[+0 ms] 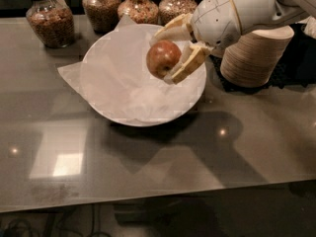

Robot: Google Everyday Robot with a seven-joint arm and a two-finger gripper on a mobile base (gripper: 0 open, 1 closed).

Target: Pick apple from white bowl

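The single camera view looks down on a dark glossy counter (148, 177). The white bowl (106, 90) sits towards the back of it, lined with crinkled white paper whose corner sticks out past the rim on the left. The arm (237, 9) reaches in from the upper right, and its jaws hang above the right half of the bowl, closed on the apple (162, 58), with one tan finger over the top of the fruit and the other under its right side. The apple is in the air, clear of the paper, with the bowl's inside showing beneath it. Behind the bowl stand glass jars (49, 21) of brown contents, and a stack of tan paper bowls (256, 58) is just right of it. Judging by this, the pick itself looks done: the apple is gripped and lifted, and what seems left is carrying it away from over the bowl without it slipping
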